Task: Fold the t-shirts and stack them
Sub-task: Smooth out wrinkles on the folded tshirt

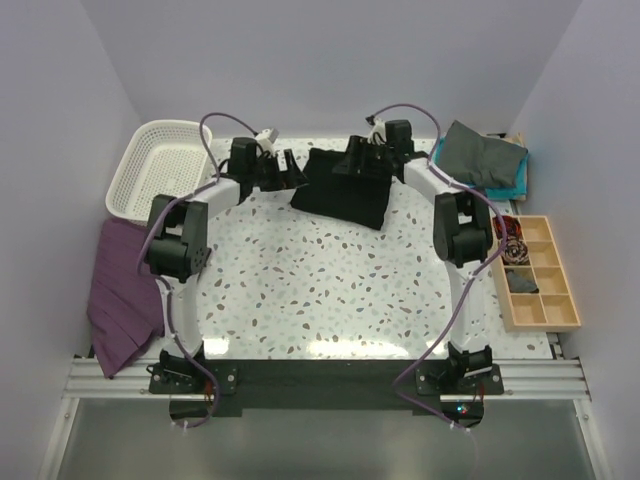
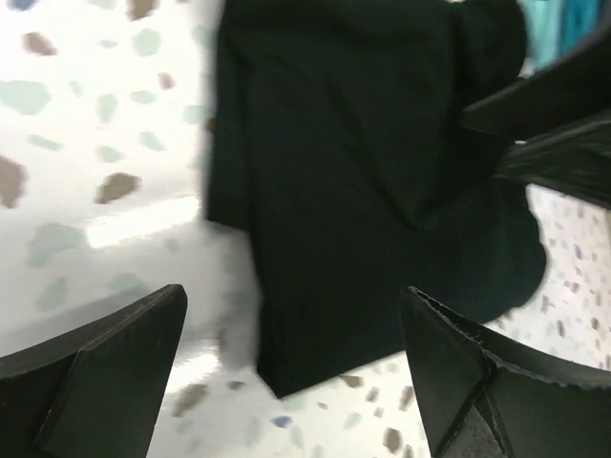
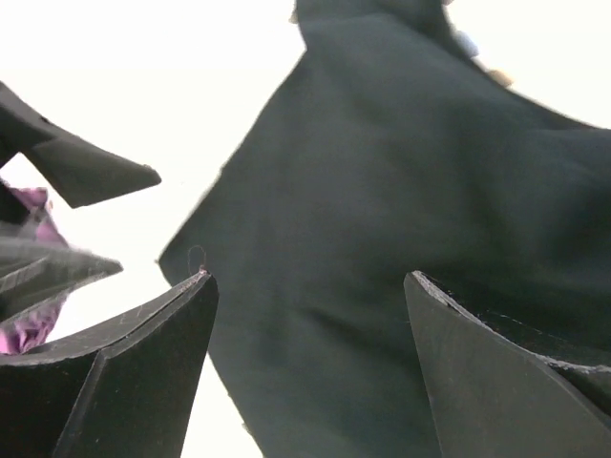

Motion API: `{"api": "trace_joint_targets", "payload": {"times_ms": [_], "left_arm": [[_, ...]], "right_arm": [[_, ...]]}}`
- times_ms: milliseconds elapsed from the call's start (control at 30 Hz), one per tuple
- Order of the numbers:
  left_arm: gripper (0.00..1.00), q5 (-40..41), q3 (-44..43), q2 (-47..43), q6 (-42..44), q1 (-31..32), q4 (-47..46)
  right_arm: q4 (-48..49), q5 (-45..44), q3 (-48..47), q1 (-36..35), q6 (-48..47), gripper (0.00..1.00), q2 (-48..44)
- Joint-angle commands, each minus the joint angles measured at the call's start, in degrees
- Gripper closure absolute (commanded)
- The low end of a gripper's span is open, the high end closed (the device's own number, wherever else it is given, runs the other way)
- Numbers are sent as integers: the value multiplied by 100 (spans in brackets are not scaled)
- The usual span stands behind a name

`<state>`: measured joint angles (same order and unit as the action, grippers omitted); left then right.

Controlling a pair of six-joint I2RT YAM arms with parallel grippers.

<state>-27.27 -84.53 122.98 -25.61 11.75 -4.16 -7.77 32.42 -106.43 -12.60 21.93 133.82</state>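
A folded black t-shirt [image 1: 345,192] lies at the back middle of the table. My left gripper [image 1: 288,170] is at its left edge, open, and in the left wrist view its fingers [image 2: 105,372] straddle the shirt's corner [image 2: 363,191] without holding it. My right gripper [image 1: 366,162] hovers over the shirt's far part, open. Its fingertips [image 3: 143,363] stand wide apart above the black fabric [image 3: 410,191], with nothing between them. A dark grey t-shirt [image 1: 478,152] lies on a teal one [image 1: 518,176] at the back right.
A white lattice basket [image 1: 158,165] stands at the back left. A purple cloth [image 1: 120,290] hangs over the table's left edge. A wooden compartment tray [image 1: 540,272] with small items sits on the right. Side walls close in on the table.
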Motion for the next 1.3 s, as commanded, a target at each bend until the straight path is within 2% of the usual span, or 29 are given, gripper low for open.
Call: {"api": "trace_joint_targets", "payload": {"times_ms": [0, 67, 167, 333, 367, 633, 867, 1067, 1200, 1267], "left_arm": [[3, 2, 419, -1054, 73, 494, -462], [3, 116, 708, -1249, 100, 600, -436], [4, 168, 1130, -1644, 47, 680, -489], [4, 345, 1843, -2619, -85, 688, -603], [4, 414, 2070, -2786, -111, 706, -612], [4, 714, 2828, -4465, -103, 741, -252], [3, 933, 3293, -5398, -76, 750, 135], [3, 925, 3679, -5478, -164, 750, 39], [3, 881, 3953, -5232, -191, 881, -120], [3, 881, 4128, -5126, -190, 1004, -207]], "right_arm": [[-556, -262, -833, -452, -530, 16, 29], [-1398, -586, -1560, -576, -707, 17, 512], [-1928, -1008, -1758, -805, -962, 17, 768], [-1904, -1291, -715, -1051, -1174, 17, 383], [-1782, -1317, -208, -1086, -1183, 17, 260], [-1447, -1660, 2098, -1815, -1358, 17, -1295], [-973, -1906, 4373, -2764, -806, 16, -3079], [-1076, -2599, 4913, -2792, -620, 11, -4905], [-1332, -4160, 4772, -2757, -813, 6, -5567], [-1437, -4489, 4711, -2565, -866, 3, -5630]]}}
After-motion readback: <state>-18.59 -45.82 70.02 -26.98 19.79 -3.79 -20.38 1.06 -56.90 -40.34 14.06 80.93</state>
